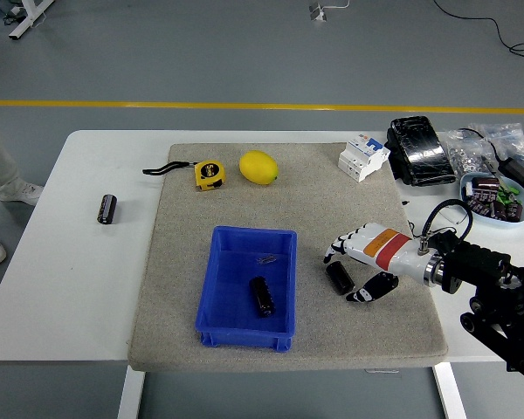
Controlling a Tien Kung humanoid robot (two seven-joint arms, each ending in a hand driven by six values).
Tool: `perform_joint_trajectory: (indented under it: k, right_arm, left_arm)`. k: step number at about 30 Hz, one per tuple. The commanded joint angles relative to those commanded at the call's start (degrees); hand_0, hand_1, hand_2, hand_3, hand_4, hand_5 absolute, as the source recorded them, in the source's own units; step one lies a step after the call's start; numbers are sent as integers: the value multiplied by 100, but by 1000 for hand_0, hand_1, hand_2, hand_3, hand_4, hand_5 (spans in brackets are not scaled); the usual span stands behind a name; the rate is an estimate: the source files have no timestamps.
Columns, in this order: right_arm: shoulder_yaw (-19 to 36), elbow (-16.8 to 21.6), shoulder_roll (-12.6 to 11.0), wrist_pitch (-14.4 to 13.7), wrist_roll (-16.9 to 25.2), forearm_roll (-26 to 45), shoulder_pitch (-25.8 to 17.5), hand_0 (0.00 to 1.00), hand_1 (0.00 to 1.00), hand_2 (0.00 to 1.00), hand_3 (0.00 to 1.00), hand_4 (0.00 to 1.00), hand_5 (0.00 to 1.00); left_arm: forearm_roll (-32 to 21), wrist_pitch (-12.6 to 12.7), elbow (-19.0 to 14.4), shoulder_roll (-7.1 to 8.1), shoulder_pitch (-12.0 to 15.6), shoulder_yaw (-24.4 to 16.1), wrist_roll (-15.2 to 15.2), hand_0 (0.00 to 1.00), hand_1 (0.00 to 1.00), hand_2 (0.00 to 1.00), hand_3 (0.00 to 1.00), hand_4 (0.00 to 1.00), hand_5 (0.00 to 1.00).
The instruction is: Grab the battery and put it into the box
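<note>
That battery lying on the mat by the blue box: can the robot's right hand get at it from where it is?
Probably yes: the right hand hangs open right beside the battery, with nothing between them.

View: head camera, the only one
Position: high, on the robot's side of the surface (87,288)
Facing: forward and down
Bottom edge: surface's near edge
Top: grey floor (244,52) beyond the far edge
Range: whole mat (297,192) fits, moderately far

Glossy blue plastic box (244,288), rough grey cloth mat (332,201), smooth white table (70,262), matt lemon (258,167)
</note>
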Motion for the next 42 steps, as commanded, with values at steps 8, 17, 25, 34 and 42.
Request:
perform_joint_trajectory:
  k: [8, 17, 25, 34, 42]
  right_arm:
    - [-2, -73, 9, -10, 4, 23, -7, 511, 577, 689, 578, 855, 171]
    - [51, -47, -13, -10, -5, 21, -28, 503, 566, 682, 566, 841, 161]
    - [143, 29, -25, -7, -15, 20, -44, 483, 545, 659, 554, 796, 136]
    - [554, 378, -42, 35, -71, -41, -69, 484, 542, 657, 550, 784, 129]
    - [771, 941, -44, 13, -128, -42, 3, 493, 549, 660, 549, 776, 126]
  left_arm:
    - [13, 1, -1, -7, 0, -7, 5, 726, 669, 708, 624, 661, 634]
    - [22, -4, -3, -12, 4, -10, 8, 725, 669, 709, 624, 661, 634]
    - [41, -5, -5, -9, 14, -21, 19, 725, 669, 710, 624, 661, 635]
    - [31, -6, -9, -7, 28, -13, 17, 725, 670, 709, 624, 662, 635]
    - [37, -4, -8, -4, 39, -20, 23, 726, 669, 710, 623, 661, 632]
